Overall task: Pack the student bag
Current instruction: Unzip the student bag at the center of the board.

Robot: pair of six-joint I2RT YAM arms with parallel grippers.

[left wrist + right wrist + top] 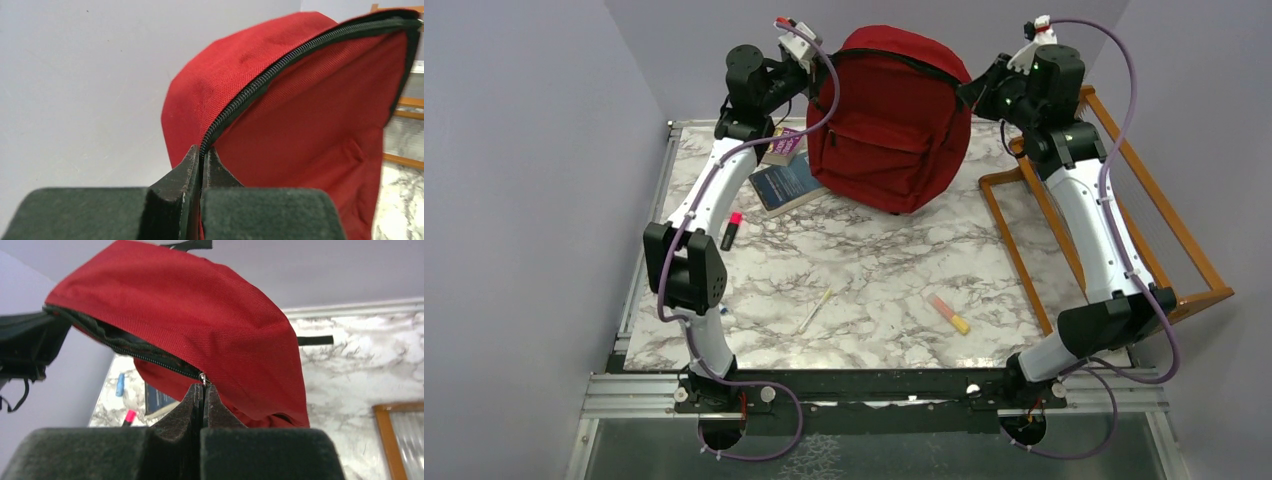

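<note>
Arms (709,200) reach from the near edge to the student bag (889,120), upright at far centre of the table (874,270). Left gripper (201,155) clamps the bag at the left end of the zipper (280,70); right gripper (202,390) pinches the zipper pull (202,378) — best drawn steadily along the track, left anchoring, fabric taut.

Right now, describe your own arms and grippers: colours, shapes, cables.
The left arm and right arm match: white tapered links between chunky black joints, each trailed by a lilac cable. The left gripper and right gripper each have black fingers narrowing to thin tips, mounted on dark matte blocks.
</note>
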